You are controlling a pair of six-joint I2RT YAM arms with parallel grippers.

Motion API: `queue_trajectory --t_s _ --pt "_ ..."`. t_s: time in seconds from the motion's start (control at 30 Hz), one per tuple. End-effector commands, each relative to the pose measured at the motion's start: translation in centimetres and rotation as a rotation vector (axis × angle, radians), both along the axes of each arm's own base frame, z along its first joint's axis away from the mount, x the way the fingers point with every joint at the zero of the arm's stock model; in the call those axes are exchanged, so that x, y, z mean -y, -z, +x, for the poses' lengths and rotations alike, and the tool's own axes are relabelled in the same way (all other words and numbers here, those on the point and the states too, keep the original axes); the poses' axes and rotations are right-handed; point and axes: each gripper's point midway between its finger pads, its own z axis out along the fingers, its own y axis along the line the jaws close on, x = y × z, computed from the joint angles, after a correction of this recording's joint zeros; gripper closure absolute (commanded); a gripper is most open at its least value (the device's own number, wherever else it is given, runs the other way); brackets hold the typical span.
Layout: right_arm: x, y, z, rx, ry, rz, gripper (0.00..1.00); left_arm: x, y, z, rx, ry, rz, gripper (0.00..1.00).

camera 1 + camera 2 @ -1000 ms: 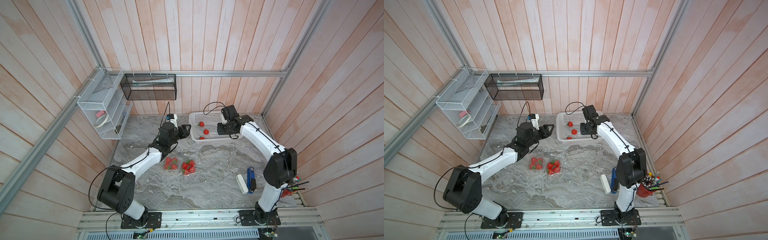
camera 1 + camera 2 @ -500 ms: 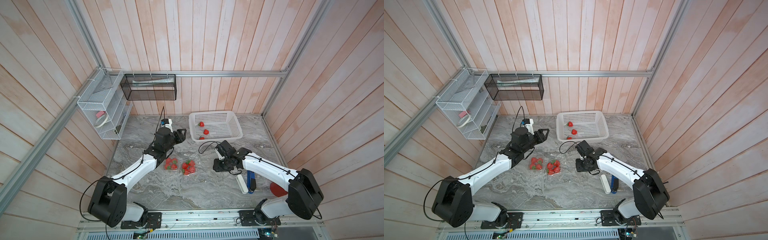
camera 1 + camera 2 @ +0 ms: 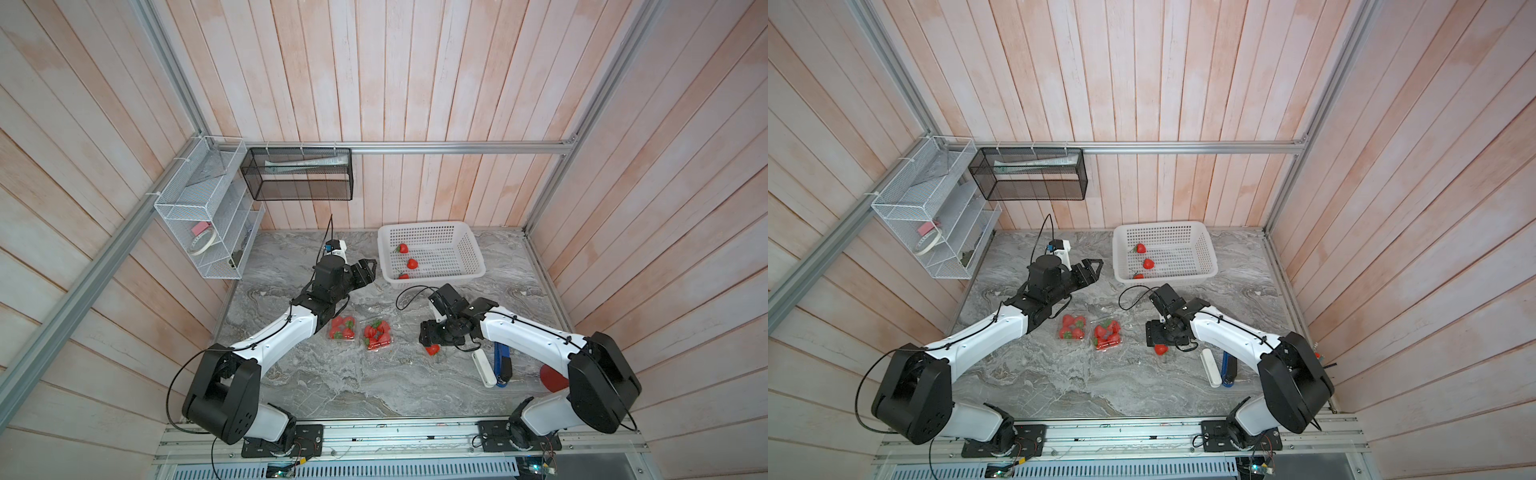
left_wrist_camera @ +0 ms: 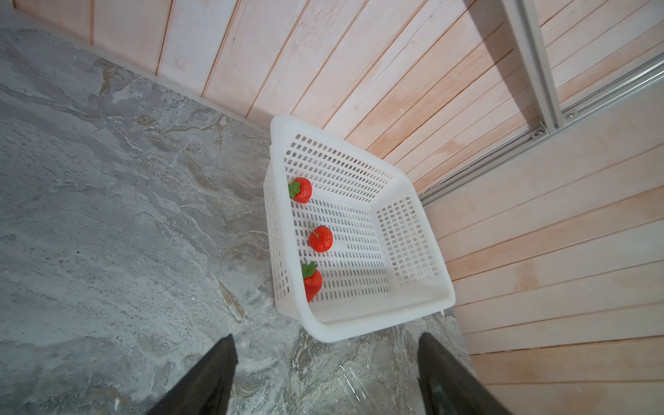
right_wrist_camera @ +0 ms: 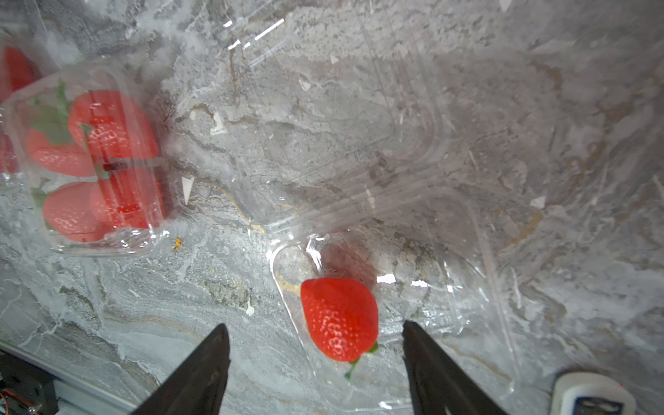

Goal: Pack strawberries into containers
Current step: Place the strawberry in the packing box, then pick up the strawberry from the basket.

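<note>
My left gripper (image 4: 327, 341) hung wide and empty, arm stretched forward, just short of the basket (image 4: 359, 334) and nearer it than my right. Three strawberries (image 4: 320, 238) lay ahead along its wall, the closest tip-first toward me. My right gripper (image 5: 314, 327), also wide, hovered over one berry (image 5: 339, 318) in the open container (image 5: 467, 287).

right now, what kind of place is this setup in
Probably a robot lab test cell, not a real kitchen: left arm and right arm mounted on a front rail, plank walls boxed by an aluminium frame, and a marble-look tabletop staged with strawberries.
</note>
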Motion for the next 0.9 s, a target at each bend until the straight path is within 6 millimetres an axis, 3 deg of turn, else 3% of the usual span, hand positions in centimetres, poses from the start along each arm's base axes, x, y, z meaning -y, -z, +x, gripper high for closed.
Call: queue_trajectory --t_s 0.0,0.17,0.3,0.43,0.6,0.77,0.87 --pt "0.7 -3.1 2.6 0.08 0.007 -0.032 0.26 0.7 -0.6 1.4 0.026 0.019 0.022 0.18" --pt "0.4 -11.0 11.7 0.324 0.066 0.131 0.37 1.9 1.0 3.7 -0.001 0.034 0.05 0.18" --pt "0.6 -12.6 17.8 0.363 0.073 0.146 0.4 3.0 2.4 5.1 -0.02 0.059 0.058 0.18" --pt "-0.3 -10.5 22.6 0.328 0.045 0.122 0.36 4.0 3.6 6.5 -0.038 0.086 0.067 0.18" --pt "-2.4 -5.5 27.4 0.245 -0.034 0.078 0.36 4.2 4.8 7.8 -0.061 0.094 0.05 0.19" --pt "-3.6 -2.3 30.8 0.221 -0.065 0.038 0.3 4.0 5.7 8.4 -0.072 0.093 0.039 0.22" --pt "-4.2 -1.0 31.6 0.215 -0.061 0.059 0.25 4.1 6.1 8.4 -0.081 0.098 0.029 0.22"
